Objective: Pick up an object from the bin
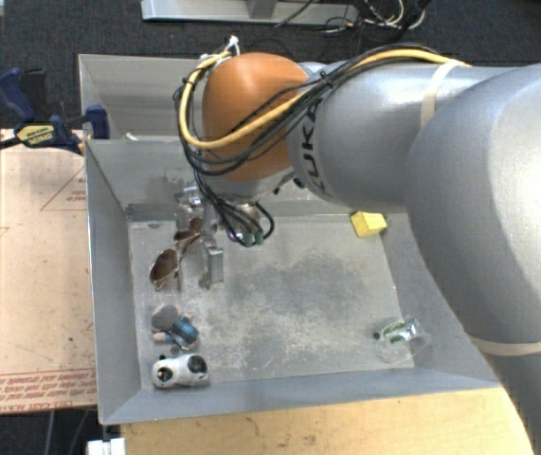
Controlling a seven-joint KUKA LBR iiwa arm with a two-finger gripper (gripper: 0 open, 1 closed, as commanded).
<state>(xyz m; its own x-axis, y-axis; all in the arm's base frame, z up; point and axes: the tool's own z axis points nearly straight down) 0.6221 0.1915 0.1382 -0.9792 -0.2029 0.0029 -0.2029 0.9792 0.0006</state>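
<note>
At bin (pixel 109 282) left | claw (pixel 197 252) apart, over brown sunglasses (pixel 166 269) | arm (pixel 393 140) lettering: "UK" legible, rest hidden

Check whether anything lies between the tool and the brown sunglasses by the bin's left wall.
Nothing visible does. The tool is down right beside the brown sunglasses. The nearest other thing, a small grey and blue piece, lies apart from both, closer to the bin's near wall.
</note>
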